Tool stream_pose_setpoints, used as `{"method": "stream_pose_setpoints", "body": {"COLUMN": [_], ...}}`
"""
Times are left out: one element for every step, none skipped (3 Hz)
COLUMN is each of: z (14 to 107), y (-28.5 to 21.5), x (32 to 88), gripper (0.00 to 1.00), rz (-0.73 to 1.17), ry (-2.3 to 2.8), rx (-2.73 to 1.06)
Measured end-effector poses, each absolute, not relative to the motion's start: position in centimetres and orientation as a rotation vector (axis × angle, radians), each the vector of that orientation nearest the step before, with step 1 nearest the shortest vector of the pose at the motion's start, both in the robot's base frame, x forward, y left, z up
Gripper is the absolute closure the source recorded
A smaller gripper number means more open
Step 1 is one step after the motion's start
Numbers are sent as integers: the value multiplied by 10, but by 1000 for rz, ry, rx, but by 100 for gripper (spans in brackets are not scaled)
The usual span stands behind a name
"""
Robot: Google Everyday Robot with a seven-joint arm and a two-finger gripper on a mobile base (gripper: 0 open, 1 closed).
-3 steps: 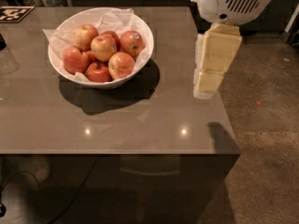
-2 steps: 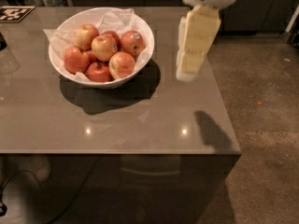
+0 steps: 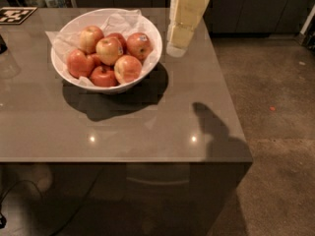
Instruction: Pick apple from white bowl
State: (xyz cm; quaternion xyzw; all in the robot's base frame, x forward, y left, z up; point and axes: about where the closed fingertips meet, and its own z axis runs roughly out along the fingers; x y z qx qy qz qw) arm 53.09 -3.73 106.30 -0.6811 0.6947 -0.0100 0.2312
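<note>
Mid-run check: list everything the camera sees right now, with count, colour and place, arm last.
white bowl: one, glossy white, back left of table
paper: one crumpled sheet, white, lining the bowl
apple: one, pale yellow-orange, middle of the bowl
other apples: at least six, redder, around it; one has a sticker
table: one, glossy grey-brown, left and centre
marker tag: one, black and white, table's far left corner
floor: dark, speckled, right
gripper: one, cream, above the table beside the bowl's right rim

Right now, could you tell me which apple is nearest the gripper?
The reddish apple with the sticker, at the right of the white bowl; the gripper hangs beyond that rim, and the others sit farther left.
</note>
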Motion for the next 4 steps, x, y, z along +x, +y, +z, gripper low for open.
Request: {"method": "stream_pose_setpoints", "body": {"z": [1064,1061,1062,1032], "y": [-32,6,10,31], "x": [537,589,593,591], "gripper": [0,0,0,0], "rz": [-28,26,28,128], "ry": [1894,1912,1900,1926], "rx": [-1860,-1790,-1777,-1807]}}
